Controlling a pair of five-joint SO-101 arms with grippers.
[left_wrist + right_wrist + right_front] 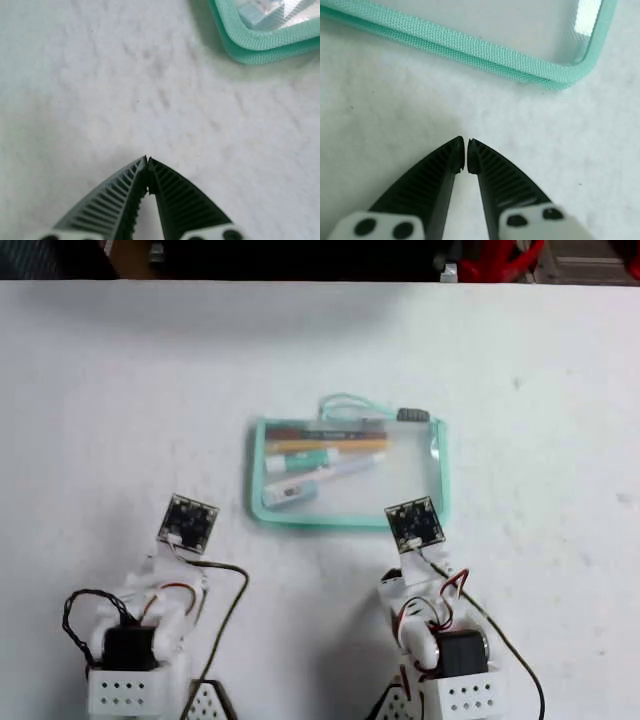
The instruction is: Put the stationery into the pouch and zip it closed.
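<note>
Pouch (350,475), clear with a teal border, lies flat on the white bench (120,370), about midway across and just ahead of both arms. Stationery (322,455), several pens and markers, lies inside it, bunched toward the far left part. A teal cord (345,403) loops off the far edge, and a dark zipper pull (412,415) sits by the far right corner. Left claw (147,162) has its tips pressed together, low over the bench, near the pouch's near left corner but apart from it. Right claw (466,145) is likewise drawn together, only a hairline between the tips, just short of the pouch's near edge by its right corner. Red items (495,260) sit beyond the bench's far edge.
</note>
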